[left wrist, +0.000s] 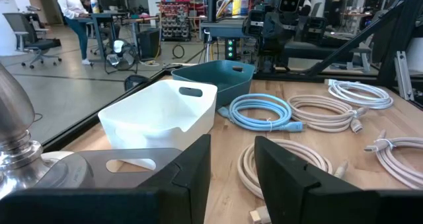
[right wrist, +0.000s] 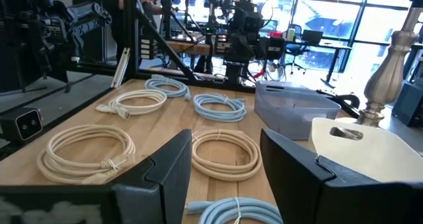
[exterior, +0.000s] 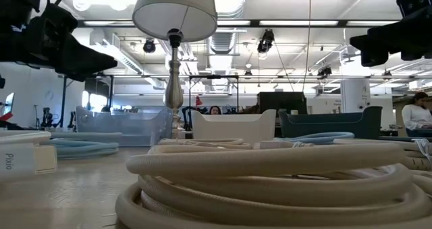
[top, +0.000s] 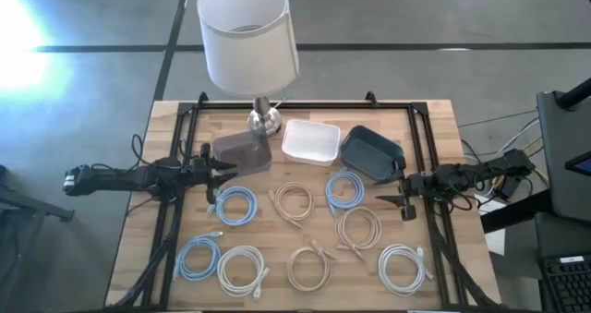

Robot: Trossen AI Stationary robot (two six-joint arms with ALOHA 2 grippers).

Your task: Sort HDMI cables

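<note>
Several coiled HDMI cables lie flat on the wooden table (top: 434, 128). Light blue coils lie at mid-left (top: 235, 204), mid-right (top: 343, 189) and near left (top: 199, 258). Beige coils lie in the middle (top: 294, 202), right of the middle (top: 357, 228) and near the front (top: 308, 269). White coils lie at the front left (top: 242, 269) and front right (top: 403, 267). My left gripper (top: 222, 176) is open and empty, above the table beside the grey bin. My right gripper (top: 392, 188) is open and empty, above the table beside the teal bin.
Three bins stand in a row at the back: a grey see-through one (top: 242, 153), a white one (top: 309, 142) and a teal one (top: 371, 151). A table lamp (top: 247, 36) stands behind them. Black frame rails (top: 175, 211) run along both table sides.
</note>
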